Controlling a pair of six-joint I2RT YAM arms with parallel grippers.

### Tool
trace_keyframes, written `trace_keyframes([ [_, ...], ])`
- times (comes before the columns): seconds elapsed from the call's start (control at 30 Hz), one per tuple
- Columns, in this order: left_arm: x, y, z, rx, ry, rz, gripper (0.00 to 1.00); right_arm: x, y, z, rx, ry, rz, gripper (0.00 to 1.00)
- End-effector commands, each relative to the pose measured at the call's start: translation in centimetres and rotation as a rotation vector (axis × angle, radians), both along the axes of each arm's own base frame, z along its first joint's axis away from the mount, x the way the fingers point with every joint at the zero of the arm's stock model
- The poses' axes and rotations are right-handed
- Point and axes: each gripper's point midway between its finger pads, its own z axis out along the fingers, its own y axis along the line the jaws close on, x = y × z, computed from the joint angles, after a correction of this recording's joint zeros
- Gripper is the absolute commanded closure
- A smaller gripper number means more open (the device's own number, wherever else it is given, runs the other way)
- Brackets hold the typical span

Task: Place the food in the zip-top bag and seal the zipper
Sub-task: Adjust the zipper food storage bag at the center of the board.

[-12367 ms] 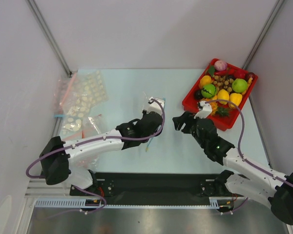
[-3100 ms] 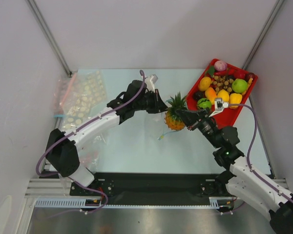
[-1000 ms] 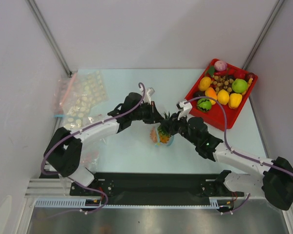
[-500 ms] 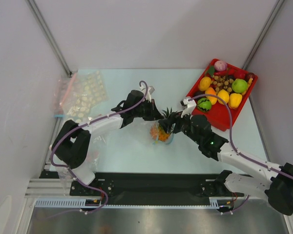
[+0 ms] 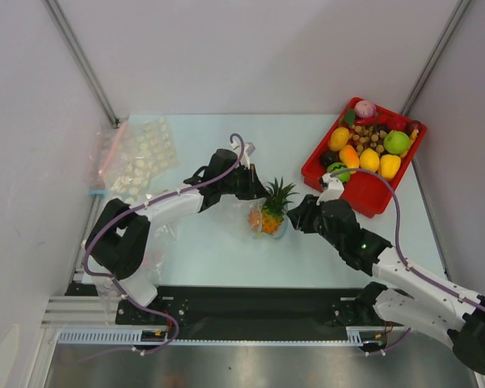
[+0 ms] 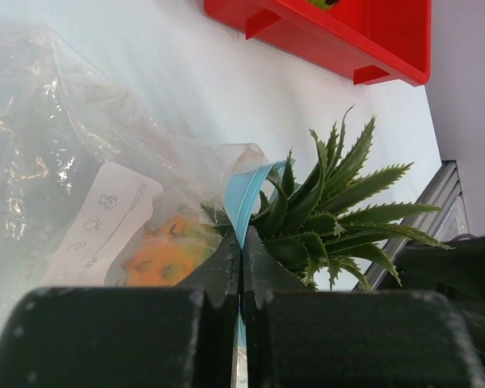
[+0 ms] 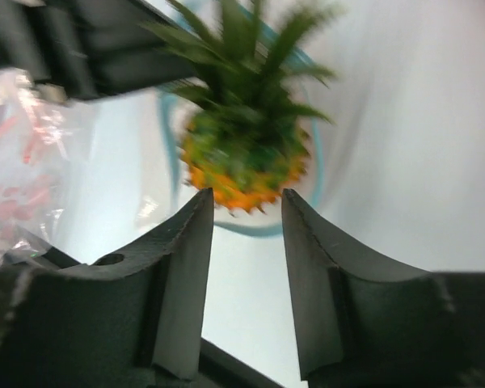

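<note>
The orange pineapple point(image 5: 268, 218) with green leaves point(image 6: 323, 210) sits in the mouth of the clear zip-top bag point(image 5: 257, 217), body inside, leaves sticking out. It also shows in the right wrist view point(image 7: 244, 166). My left gripper point(image 5: 259, 191) is shut on the bag's light-blue zipper strip point(image 6: 246, 194) and holds the mouth up. My right gripper point(image 5: 293, 217) is open and empty, just right of the pineapple, with its fingertips point(image 7: 196, 212) apart from it. The dark-marked green fruit point(image 5: 336, 170) and yellow pieces point(image 5: 369, 159) lie in the red tray.
The red tray point(image 5: 323, 158) of toy foods stands at the back right; its edge shows in the left wrist view point(image 6: 331, 48). Other clear bags with pink strips point(image 5: 133, 166) lie at the left. Grey walls close in both sides.
My right gripper has let go of the pineapple and pulled back to the right and nearer. The pineapple stays in the bag's mouth. The left gripper keeps hold of the zipper strip.
</note>
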Motion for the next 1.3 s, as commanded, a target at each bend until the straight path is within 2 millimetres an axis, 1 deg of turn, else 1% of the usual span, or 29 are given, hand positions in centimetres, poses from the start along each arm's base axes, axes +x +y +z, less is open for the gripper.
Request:
trace_keyframes([
  [0.0,0.7,0.3,0.5,0.016,-0.026,0.008,1.00,-0.5,-1.8,-4.2,-0.002,0.139,-0.114,0.61],
  [0.07,0.8,0.4,0.5,0.017,-0.027,0.012,1.00,-0.6,-2.0,-5.7,0.003,0.168,-0.135,0.61],
  [0.1,0.8,0.3,0.5,0.016,-0.027,0.013,1.00,-0.8,-2.0,-6.6,0.023,0.180,-0.140,0.59],
  [0.13,0.5,0.5,0.1,0.030,-0.008,0.011,1.00,-0.8,-2.0,-7.3,0.028,0.191,-0.146,0.59],
  [0.2,0.5,0.5,0.1,0.031,-0.006,0.011,1.00,-0.3,-1.5,-7.4,0.073,0.191,-0.149,0.57],
  [0.23,0.5,0.5,0.1,0.031,-0.004,0.011,1.00,-0.3,-1.4,-8.2,0.062,0.209,-0.148,0.56],
  [0.3,0.5,0.6,0.1,0.030,-0.005,0.013,1.00,-0.1,-0.9,-8.5,0.076,0.208,-0.139,0.53],
  [0.4,0.5,0.5,0.1,0.029,-0.004,0.009,1.00,0.2,-0.2,-9.9,0.068,0.244,-0.126,0.50],
  [0.47,0.3,0.5,0.1,0.026,0.001,0.007,1.00,0.5,0.5,-10.6,0.067,0.262,-0.109,0.50],
  [0.53,0.3,0.5,0.2,0.024,0.001,0.006,1.00,0.7,0.8,-10.9,0.065,0.261,-0.099,0.50],
  [0.57,0.3,0.4,0.2,0.024,0.001,0.004,1.00,1.1,1.2,-10.8,0.071,0.257,-0.097,0.50],
  [0.6,0.3,0.4,0.2,0.024,0.000,0.003,1.00,1.2,1.2,-11.5,0.053,0.272,-0.098,0.50],
  [0.67,0.3,0.5,0.2,0.023,0.000,0.006,1.00,1.4,1.6,-12.0,0.044,0.287,-0.095,0.51],
  [0.7,0.3,0.4,0.2,0.022,0.003,0.004,1.00,1.4,1.9,-12.7,0.030,0.304,-0.090,0.52],
  [0.83,0.2,0.4,0.3,0.020,0.004,0.002,1.00,1.9,3.0,-12.5,0.043,0.301,-0.069,0.58],
  [0.9,0.2,0.4,0.3,0.020,0.006,0.003,1.00,2.2,3.3,-11.9,0.048,0.291,-0.062,0.78],
  [0.93,0.2,0.4,0.4,0.019,0.002,0.002,1.00,2.3,3.5,-11.4,0.059,0.280,-0.054,0.90],
  [0.97,0.2,0.4,0.4,0.017,0.004,0.003,1.00,2.1,3.5,-11.2,0.054,0.284,-0.051,1.00],
  [1.0,0.1,0.4,0.7,0.012,0.001,0.003,1.00,2.2,3.5,-10.8,0.055,0.279,-0.051,1.00],
  [1.03,0.1,0.5,0.8,0.013,0.000,0.004,1.00,2.2,3.4,-9.6,0.064,0.263,-0.049,1.00],
  [1.1,-0.1,0.5,1.3,0.002,0.001,0.005,1.00,2.1,3.1,-8.6,0.054,0.248,-0.049,1.00],
  [1.13,-0.2,0.5,1.5,-0.001,0.000,0.006,1.00,2.6,3.3,-7.2,0.060,0.226,-0.049,1.00],
  [1.17,-0.3,0.5,1.8,-0.003,-0.003,0.007,1.00,2.1,2.6,-7.1,0.020,0.247,-0.056,1.00],
  [1.2,-0.4,0.5,2.6,-0.013,-0.017,0.011,1.00,2.5,2.4,-6.1,-0.005,0.228,-0.051,1.00],
  [1.23,-0.5,0.7,2.9,-0.006,-0.019,0.016,1.00,2.3,1.9,-5.5,-0.053,0.262,-0.055,1.00],
  [1.27,-0.4,0.9,3.5,-0.003,-0.034,0.028,1.00,2.4,1.7,-4.4,-0.062,0.257,-0.053,1.00],
])
